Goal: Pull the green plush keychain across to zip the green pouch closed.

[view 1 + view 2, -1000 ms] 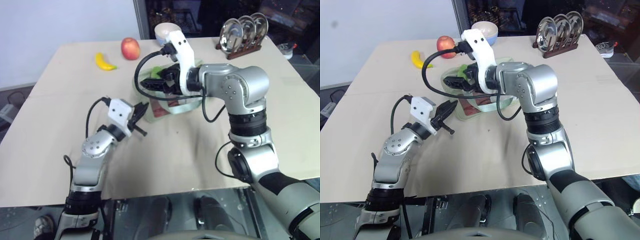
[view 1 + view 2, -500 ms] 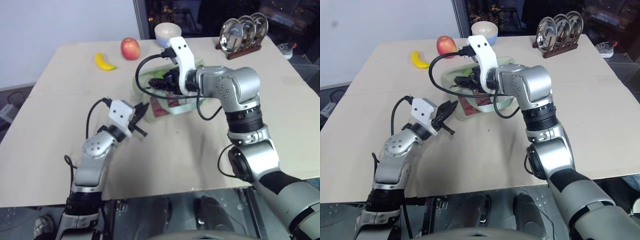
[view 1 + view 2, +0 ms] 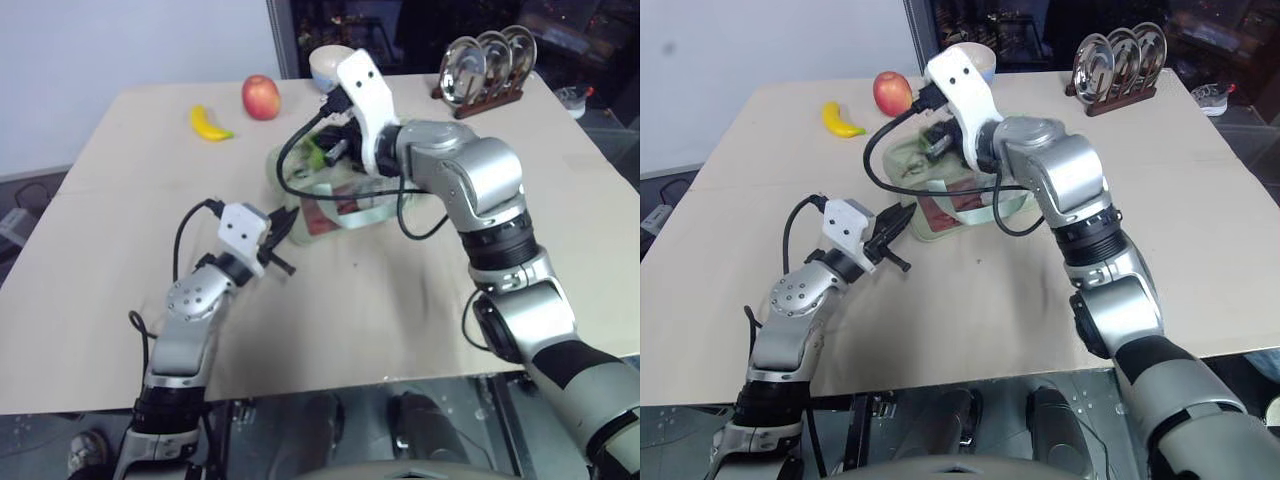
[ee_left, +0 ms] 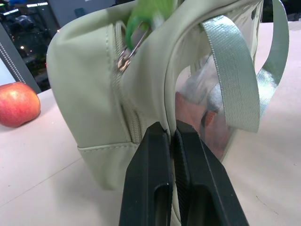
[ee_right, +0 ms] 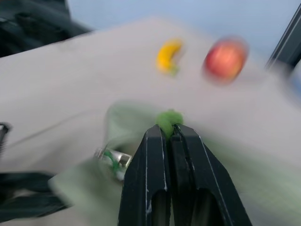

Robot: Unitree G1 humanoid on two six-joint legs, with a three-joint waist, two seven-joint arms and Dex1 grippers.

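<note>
Green plush keychain (image 5: pixel 169 118) now pinched in right hand (image 5: pixel 172 136), previously open.

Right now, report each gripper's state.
Left gripper: shut on the green pouch edge.
Right gripper: shut on the green plush keychain.

Silver arms, white wrists, black cables
</note>
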